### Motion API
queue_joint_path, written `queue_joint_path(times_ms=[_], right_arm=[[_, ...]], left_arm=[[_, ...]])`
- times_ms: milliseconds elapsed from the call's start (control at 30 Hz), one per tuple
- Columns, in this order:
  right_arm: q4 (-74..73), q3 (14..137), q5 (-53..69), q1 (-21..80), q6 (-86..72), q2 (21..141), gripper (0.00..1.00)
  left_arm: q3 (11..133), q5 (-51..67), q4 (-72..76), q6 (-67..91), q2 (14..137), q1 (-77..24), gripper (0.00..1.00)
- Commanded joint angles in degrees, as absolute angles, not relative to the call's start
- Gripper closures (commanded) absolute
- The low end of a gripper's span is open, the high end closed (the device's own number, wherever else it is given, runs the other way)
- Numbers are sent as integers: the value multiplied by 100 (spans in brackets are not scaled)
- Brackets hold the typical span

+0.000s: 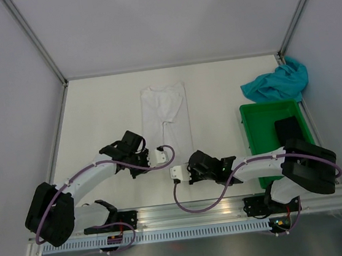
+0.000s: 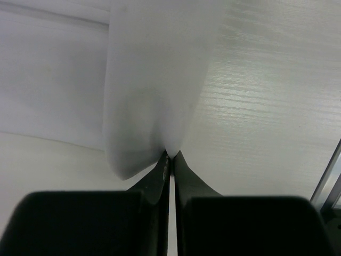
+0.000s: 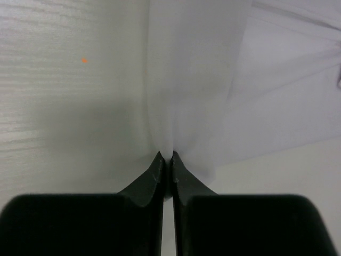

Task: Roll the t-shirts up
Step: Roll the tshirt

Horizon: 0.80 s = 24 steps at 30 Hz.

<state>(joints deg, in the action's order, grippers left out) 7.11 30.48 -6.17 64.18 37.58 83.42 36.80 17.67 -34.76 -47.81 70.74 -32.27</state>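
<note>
The white t-shirt (image 1: pixel 165 113) lies folded into a long narrow strip running from near the back edge of the table toward me. My left gripper (image 1: pixel 158 160) is shut on its near left corner; in the left wrist view the fingertips (image 2: pixel 170 155) pinch the cloth (image 2: pixel 154 80), which rises from them. My right gripper (image 1: pixel 181 175) is shut on the near right corner; in the right wrist view its tips (image 3: pixel 165 155) pinch the cloth (image 3: pixel 192 80). The teal-blue t-shirt (image 1: pixel 278 81) lies crumpled at the back right.
A green plastic crate (image 1: pixel 270 130) stands at the right, beside my right arm and just in front of the teal shirt. Metal frame posts and white walls bound the table on the left, right and back.
</note>
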Motion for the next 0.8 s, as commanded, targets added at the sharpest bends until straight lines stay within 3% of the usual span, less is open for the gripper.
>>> queue_joint_path(times_ms=[0,67,400,767], right_arm=[[107,3199,-361,6442,3631,8271,95],[-69,3269,-29,6442,3490,8052,100],[-1379,3699,1556,6451,2708,7234,100],[-1925,4350,3380,5767,2119,7743,100]], left_arm=[[3911,2144,-3761,-4710,7058,-3120,98],[3937,2179,-3998,-4816,6996,-3103,98],[4263,2654,-6202,-5790,6636,-3059,98],[4473,3164,-6548,-6381,7197,-2427,98]])
